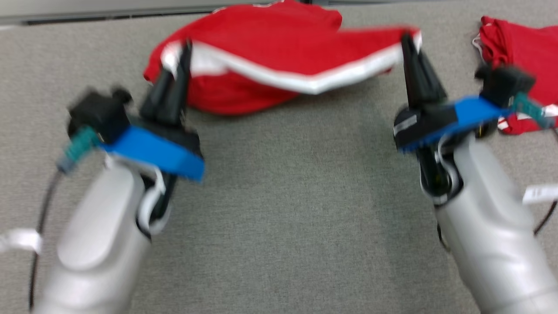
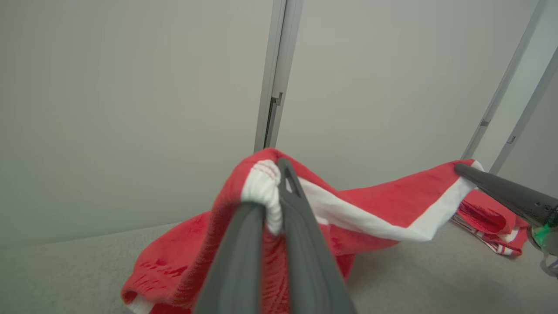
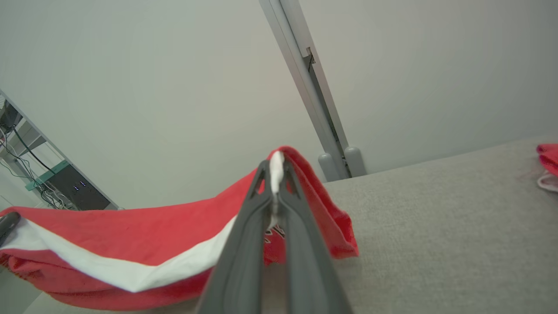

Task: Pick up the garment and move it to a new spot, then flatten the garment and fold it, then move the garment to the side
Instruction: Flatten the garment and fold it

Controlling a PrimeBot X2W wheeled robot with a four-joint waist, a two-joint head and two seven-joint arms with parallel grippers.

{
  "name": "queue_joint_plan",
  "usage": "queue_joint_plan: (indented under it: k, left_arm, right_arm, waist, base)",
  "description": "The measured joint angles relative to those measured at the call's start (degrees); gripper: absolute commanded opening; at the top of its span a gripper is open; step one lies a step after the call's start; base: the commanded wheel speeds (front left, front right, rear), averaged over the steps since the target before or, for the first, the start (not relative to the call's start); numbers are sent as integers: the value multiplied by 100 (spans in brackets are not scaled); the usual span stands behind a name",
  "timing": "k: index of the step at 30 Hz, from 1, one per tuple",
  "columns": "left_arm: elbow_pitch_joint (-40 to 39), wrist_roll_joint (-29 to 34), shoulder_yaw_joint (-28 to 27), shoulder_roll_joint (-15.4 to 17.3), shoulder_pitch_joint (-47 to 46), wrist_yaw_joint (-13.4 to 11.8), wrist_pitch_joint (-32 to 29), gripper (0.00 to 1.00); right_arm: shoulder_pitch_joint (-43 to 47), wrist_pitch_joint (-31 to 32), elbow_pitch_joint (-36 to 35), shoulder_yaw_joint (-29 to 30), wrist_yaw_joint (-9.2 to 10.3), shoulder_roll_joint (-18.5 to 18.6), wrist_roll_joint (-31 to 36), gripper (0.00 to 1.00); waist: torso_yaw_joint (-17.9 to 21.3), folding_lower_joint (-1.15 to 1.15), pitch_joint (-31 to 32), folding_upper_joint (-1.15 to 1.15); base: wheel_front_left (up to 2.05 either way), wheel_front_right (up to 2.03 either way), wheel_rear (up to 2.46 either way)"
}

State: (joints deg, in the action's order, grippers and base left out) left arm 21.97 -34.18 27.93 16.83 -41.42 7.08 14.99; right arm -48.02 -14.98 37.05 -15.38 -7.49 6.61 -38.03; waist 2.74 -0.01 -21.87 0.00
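My left claw is pinching one end of the white band on the red garment, jaws pressed together on cloth, while my right claw is clamping the other end the same way. Between them the band is sagging in a shallow arc. That suggests a light, limp knit that will droop and bunch wherever it is not held, so the band's two ends look like the soundest grips. The garment's long axis is running left to right across the grey table, its body trailing away from me onto the far surface. A second red garment is lying apart, near the right edge.
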Motion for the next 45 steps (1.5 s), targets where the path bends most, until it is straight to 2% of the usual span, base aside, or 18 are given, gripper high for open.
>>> queue_joint_plan:
  k: [9, 15, 21, 25, 34, 45]
  left_arm:
    - [-486, 353, -85, -208, 2061, 1, 1, 0]
    - [-626, 402, -8, -242, 3143, 2, 0, 0]
    - [-792, 459, 86, -323, 3896, 1, 1, 0]
    - [-881, 555, 221, -342, 4127, -1, 1, 0]
    - [-953, 555, 243, -342, 4246, -48, 1, 0]
    - [-1024, 644, 227, -392, 3997, -91, 1, 0]
  right_arm:
    - [2169, -1, -742, 60, 0, 224, -54, 0]
    - [3240, 5, -1094, 82, 0, 385, -77, 0]
    - [4250, 142, -1634, 422, 0, 372, -108, 0]
    - [4815, 352, -2062, 628, 0, 224, -10, 0]
    - [5158, 758, -2628, 1182, 0, 18, 294, 0]
    - [4350, 1074, -2557, 1287, 0, -43, 552, 0]
  waist:
    - [-189, -1, 734, 0]
    - [-212, -1, 1154, 0]
    - [-280, -1, 1503, 0]
    - [-343, -1, 1633, 0]
    - [-364, 0, 1763, 0]
    - [-550, 1, 1665, 0]
  base:
    - [0, 0, 0]
    - [0, 0, 0]
    - [0, 0, 0]
    - [0, 0, 0]
    - [0, 0, 0]
    - [0, 0, 0]
